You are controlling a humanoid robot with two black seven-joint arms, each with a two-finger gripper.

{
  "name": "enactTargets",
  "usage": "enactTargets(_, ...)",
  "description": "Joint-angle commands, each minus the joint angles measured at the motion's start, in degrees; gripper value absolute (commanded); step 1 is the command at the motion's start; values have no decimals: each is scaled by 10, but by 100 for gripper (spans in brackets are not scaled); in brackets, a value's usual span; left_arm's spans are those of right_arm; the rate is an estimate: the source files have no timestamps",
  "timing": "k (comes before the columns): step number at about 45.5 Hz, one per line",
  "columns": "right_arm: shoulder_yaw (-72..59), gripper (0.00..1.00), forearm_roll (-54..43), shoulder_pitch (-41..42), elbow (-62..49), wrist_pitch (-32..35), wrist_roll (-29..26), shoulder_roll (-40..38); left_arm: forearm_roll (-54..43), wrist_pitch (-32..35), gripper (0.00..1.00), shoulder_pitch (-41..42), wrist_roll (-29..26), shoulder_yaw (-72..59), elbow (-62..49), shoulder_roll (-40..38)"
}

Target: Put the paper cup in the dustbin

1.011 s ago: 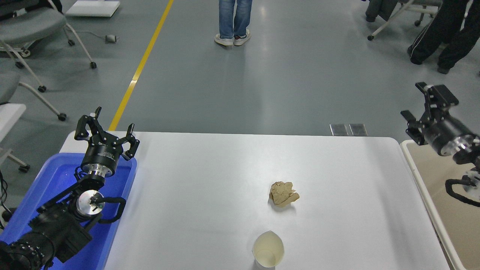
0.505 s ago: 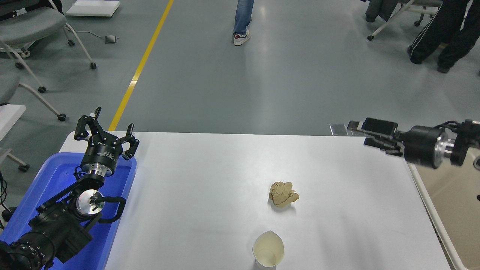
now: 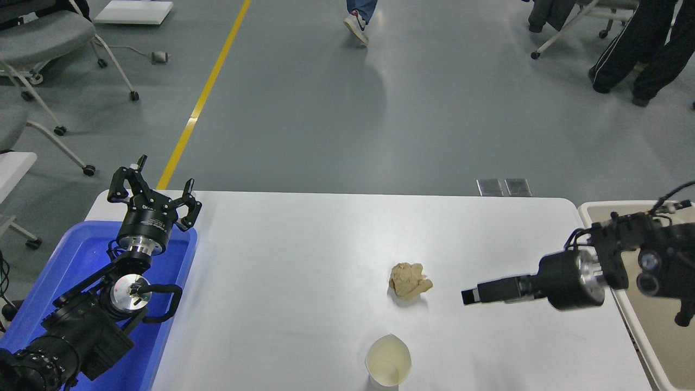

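Note:
The paper cup (image 3: 387, 367) stands upright, cream-white with a pinched rim, at the table's near edge, right of centre. The dustbin (image 3: 657, 342) is the beige bin against the table's right edge, partly cut off by the picture. My right gripper (image 3: 471, 296) reaches in from the right, points left and hovers low over the table. It is right of the tan paper ball, and up and to the right of the cup, touching neither. I see it edge-on. My left gripper (image 3: 153, 191) is parked open and empty at the lower left.
A crumpled tan paper ball (image 3: 410, 279) lies on the white table (image 3: 282, 260) beyond the cup. A blue tub (image 3: 81, 255) stands at the table's left edge under the left arm. Office chairs and people's legs are on the floor beyond.
My right arm has swung from above the dustbin leftward and down over the table, toward the paper cup. The person in jeans at the top has walked away. Cup and ball have not moved.

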Motion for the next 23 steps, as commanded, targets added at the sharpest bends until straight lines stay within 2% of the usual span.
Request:
enactTargets(1,-29,99,35,26,-7,-7,-1,139,0,0,100,0,0,1,0,0)
enactTargets(7,-33,99,90,19,-28,-12,-7,203,0,0,100,0,0,1,0,0)
enactTargets(13,-49,99,164,4,-43,-26,-63,247,0,0,100,0,0,0,0,0)
enactTargets(17,-52,98,182,-7,-47,-38,-90,255,0,0,100,0,0,0,0,0)
enactTargets(23,-59,97,182,-23,-47,-67,-96,255,0,0,100,0,0,0,0,0)
